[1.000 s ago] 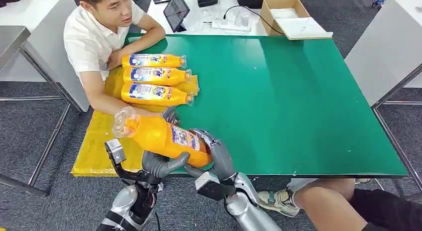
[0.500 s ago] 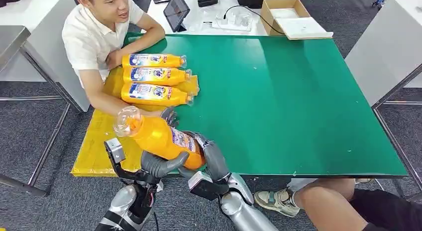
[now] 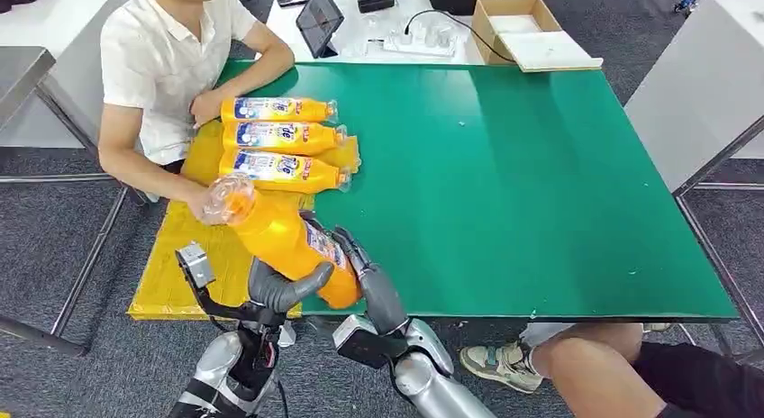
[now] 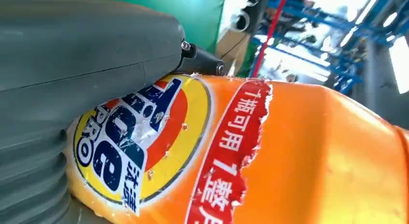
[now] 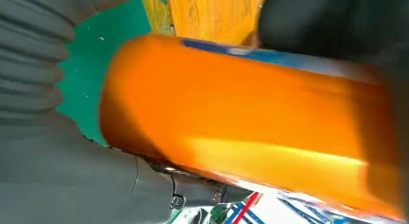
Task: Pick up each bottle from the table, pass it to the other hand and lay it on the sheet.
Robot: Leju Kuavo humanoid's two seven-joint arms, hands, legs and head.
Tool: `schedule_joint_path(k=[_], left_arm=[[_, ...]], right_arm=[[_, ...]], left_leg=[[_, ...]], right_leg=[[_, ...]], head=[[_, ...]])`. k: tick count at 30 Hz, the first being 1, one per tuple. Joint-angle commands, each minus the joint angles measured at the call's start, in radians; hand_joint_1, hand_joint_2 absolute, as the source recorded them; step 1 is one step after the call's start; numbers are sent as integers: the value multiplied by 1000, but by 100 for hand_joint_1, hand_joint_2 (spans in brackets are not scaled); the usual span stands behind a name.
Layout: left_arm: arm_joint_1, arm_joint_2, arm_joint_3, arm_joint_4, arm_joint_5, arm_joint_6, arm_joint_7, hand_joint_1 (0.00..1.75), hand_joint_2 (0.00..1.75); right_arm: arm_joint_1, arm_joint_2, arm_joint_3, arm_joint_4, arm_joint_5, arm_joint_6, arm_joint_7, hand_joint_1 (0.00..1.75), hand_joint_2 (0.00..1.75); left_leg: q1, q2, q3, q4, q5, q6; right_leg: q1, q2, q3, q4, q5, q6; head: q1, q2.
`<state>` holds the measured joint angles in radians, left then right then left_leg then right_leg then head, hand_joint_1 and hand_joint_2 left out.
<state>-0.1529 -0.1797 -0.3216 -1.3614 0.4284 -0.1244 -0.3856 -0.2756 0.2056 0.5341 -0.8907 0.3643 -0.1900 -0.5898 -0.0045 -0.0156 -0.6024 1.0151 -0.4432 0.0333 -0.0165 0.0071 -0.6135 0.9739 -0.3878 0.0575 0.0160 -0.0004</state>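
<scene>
An orange bottle [image 3: 279, 238] with a clear cap hangs tilted over the table's near left edge, cap pointing toward the yellow sheet [image 3: 176, 265]. My left hand [image 3: 284, 290] grips it from below, thumb wrapped across its lower body. My right hand [image 3: 369, 278] lies against its base and right side, fingers along the label. The left wrist view shows the bottle's label [image 4: 289, 151] under my left hand [image 4: 72, 64]. In the right wrist view the bottle [image 5: 241, 122] lies across my right hand [image 5: 48, 137]. Three orange bottles [image 3: 279, 139] lie side by side on the sheet.
A person in a white shirt [image 3: 158, 67] sits at the table's left, one hand [image 3: 194, 200] on the sheet close to the bottle's cap. The green table [image 3: 522, 184] stretches to the right. Another person's leg [image 3: 595, 355] is at the lower right. A cardboard box [image 3: 522, 31] stands behind.
The bottle has swung left and steeper, its cap nearer the sheet. Both my hands moved only slightly. The person has leaned back.
</scene>
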Motion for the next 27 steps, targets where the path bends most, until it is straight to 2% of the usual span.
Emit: schedule_joint_path(k=[1,4,7,10,11,12,14,15,19,20,21,22,23,24,27], left_arm=[[-78,21,28,-2,-129,107,-55,175,175],[-109,49,41,34,-271,225,-69,175,175],[-167,83,49,121,-612,491,-81,175,175],[-209,111,21,198,-925,660,-22,157,175],[-224,117,11,237,-1025,696,12,157,175],[-244,125,-5,281,-1116,699,58,157,175],[-255,124,-4,310,-1133,692,62,154,175],[-280,137,-22,357,-1208,683,109,140,175],[-291,145,-17,372,-1218,676,113,140,175],[-291,145,-17,372,-1218,676,113,106,175],[-309,155,-35,401,-1286,669,147,56,175],[-325,164,-32,426,-1325,656,181,58,175],[-339,169,-27,449,-1354,640,203,169,175],[-352,175,-21,471,-1376,621,218,175,175],[-397,180,-14,560,-1436,556,265,175,175]], right_arm=[[-24,4,44,100,10,-21,6,0,0],[-23,1,42,103,26,-47,9,0,0],[-20,11,24,98,38,-64,13,0,0],[-24,26,21,101,49,-64,19,0,0],[-24,31,20,102,54,-72,19,0,0],[-24,33,19,100,59,-84,18,0,0],[-24,33,17,97,61,-87,19,0,0],[-19,32,8,87,64,-109,17,0,0],[-17,27,4,81,65,-114,17,0,0],[-17,27,4,81,65,-114,17,0,0],[-6,26,-6,62,72,-140,20,0,0],[6,22,-17,46,82,-170,24,0,0],[26,24,-43,22,59,-161,27,0,0],[48,25,-64,-3,42,-152,29,0,0],[110,25,-110,-66,9,-150,32,0,0]], left_leg=[[1,0,2,0,-1,-2],[1,0,2,0,0,-2],[1,0,3,-1,0,-2],[2,2,6,-1,-1,-3],[0,1,3,-1,0,-2],[1,0,6,-1,-1,-3],[1,-1,5,-1,0,-3],[2,0,6,-1,-1,-3],[2,1,7,-2,-1,-3],[2,1,7,-1,-1,-3],[2,0,7,-1,-1,-3],[2,0,7,-1,-2,-3],[1,1,3,-1,-1,-2],[1,1,4,-1,-1,-2],[1,-2,3,-1,0,-2]], right_leg=[[1,-1,2,0,-1,-2],[1,-2,3,0,-1,-2],[1,-1,3,0,-1,-2],[2,-1,5,0,-1,-4],[1,-1,3,0,0,-2],[1,-2,5,0,-1,-3],[1,-3,5,0,-1,-3],[2,-1,6,0,-2,-3],[2,-2,7,0,-2,-4],[2,-3,7,0,-2,-4],[2,-3,7,0,-3,-4],[2,-2,7,0,-2,-4],[1,-1,4,0,-1,-2],[2,-1,4,0,-1,-2],[1,-3,3,0,-1,-2]], head=[[0,0],[0,0],[0,0],[0,0],[0,0],[0,0],[0,0],[0,0],[0,0],[1,0],[0,0],[0,0],[0,0],[0,0],[0,0]])
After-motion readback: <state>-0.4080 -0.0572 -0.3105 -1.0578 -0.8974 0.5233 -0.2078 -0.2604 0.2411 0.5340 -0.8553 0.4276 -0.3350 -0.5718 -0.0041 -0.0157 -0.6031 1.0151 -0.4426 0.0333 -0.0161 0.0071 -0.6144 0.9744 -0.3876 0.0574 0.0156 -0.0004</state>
